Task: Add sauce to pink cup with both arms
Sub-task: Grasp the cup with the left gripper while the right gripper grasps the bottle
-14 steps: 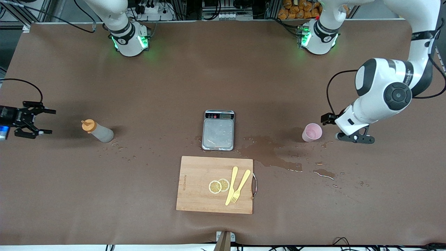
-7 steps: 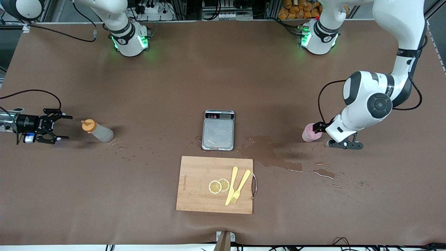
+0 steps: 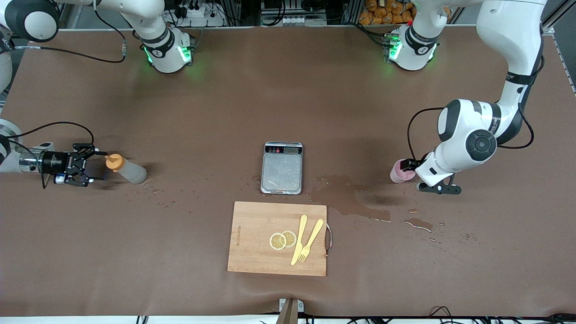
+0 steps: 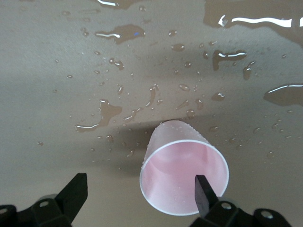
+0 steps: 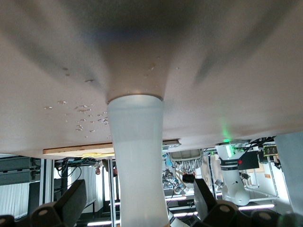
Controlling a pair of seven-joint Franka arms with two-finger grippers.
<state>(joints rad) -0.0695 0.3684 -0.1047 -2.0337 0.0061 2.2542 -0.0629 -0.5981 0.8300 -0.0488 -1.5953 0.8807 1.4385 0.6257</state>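
My left gripper [image 3: 407, 173] hangs low with its black fingers spread wide, one finger [image 4: 204, 192] above the mouth of the pink cup [image 4: 183, 171] and the other clear of it; nothing is clamped. The cup is one smooth, thin-walled, slightly tapered round of pale pink plastic, upright on the brown matte table [image 3: 225, 108], with beads and puddles of liquid [image 3: 355, 198] glistening around it. My right gripper [image 3: 87, 163], low at the right arm's end of the table, has its fingers parted with the sauce [image 3: 126, 169] between them, just at its orange nozzle cap [image 3: 114, 161]; it is one translucent grey-white squeeze bottle. Between my two grippers sits one scale [image 3: 282, 168] with a steel plate, and nearer the front camera one wooden board [image 3: 252, 243] carrying two lemon slices [image 3: 282, 239], one pale yellow knife [image 3: 299, 239] and one fork [image 3: 311, 240]
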